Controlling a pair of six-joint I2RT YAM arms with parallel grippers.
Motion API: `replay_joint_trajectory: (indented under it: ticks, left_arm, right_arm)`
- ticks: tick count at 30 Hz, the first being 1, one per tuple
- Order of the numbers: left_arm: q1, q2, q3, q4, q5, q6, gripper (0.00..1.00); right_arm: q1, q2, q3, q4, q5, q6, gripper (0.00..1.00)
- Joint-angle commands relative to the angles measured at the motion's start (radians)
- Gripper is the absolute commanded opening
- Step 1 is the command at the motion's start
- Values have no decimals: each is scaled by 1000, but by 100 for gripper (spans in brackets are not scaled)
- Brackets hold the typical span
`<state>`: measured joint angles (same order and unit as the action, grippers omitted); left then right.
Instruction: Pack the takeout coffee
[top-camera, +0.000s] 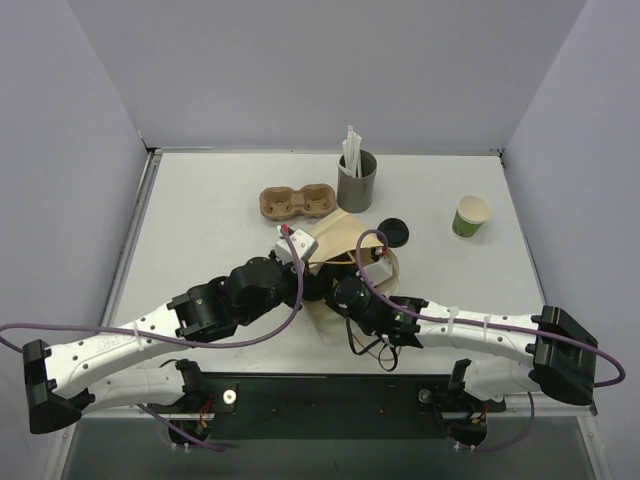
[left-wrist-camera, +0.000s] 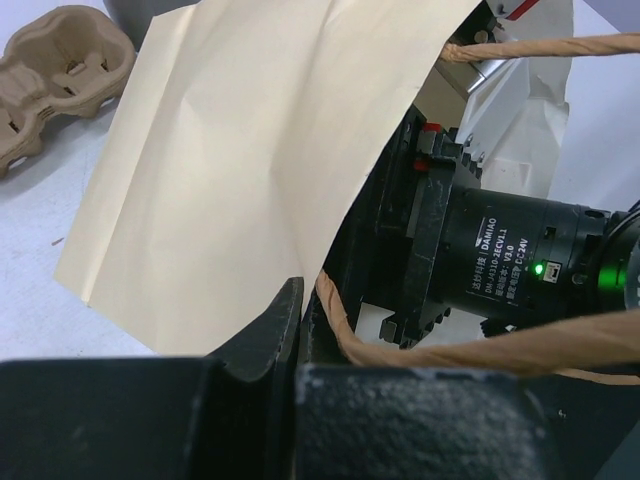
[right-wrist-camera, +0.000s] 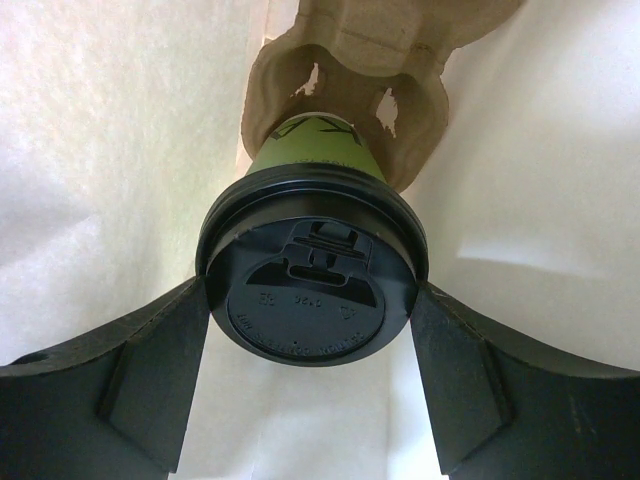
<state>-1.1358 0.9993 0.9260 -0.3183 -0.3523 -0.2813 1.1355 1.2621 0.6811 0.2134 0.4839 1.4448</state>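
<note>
Right claw (right-wrist-camera: 312, 305) is clamped on the takeout coffee (right-wrist-camera: 312, 255), one finger pressed to each side of its black lid. The green cup sits upright in a pulp carrier (right-wrist-camera: 400, 35) with pale bag paper all round it, so it's down inside the paper bag (top-camera: 338, 240) at the centre of the overhead frame. Left claw (left-wrist-camera: 303, 310) is clenched tight at the bag's mouth, the twine handle (left-wrist-camera: 480, 350) running out from between its fingers, the tan bag wall spread above it in the wrist view. On the surface (top-camera: 220, 220), just above the bag in the overhead view, lies a second, empty carrier (top-camera: 297, 203). To its right stands a grey cup (top-camera: 356, 180) with white straws. A loose black lid (top-camera: 392, 232) lies just right of the bag. An open green cup (top-camera: 470, 216) stands well apart toward the right edge.
</note>
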Motion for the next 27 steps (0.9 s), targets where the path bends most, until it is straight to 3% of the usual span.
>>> replay_joint_trajectory:
  ticks: [1, 6, 13, 27]
  left_arm:
    - [4, -59, 4, 13, 76, -4, 0]
    - [5, -91, -33, 10, 174, 16, 0]
    - [2, -134, -90, -4, 196, 54, 0]
    - [-74, -120, -66, -67, 9, 312, 0]
  right_arm:
    - [10, -21, -9, 50, 81, -9, 56]
    - [29, -7, -23, 72, 88, -11, 56]
    - [49, -3, -57, 119, 113, -63, 56]
    - [64, 13, -40, 139, 133, -144, 56]
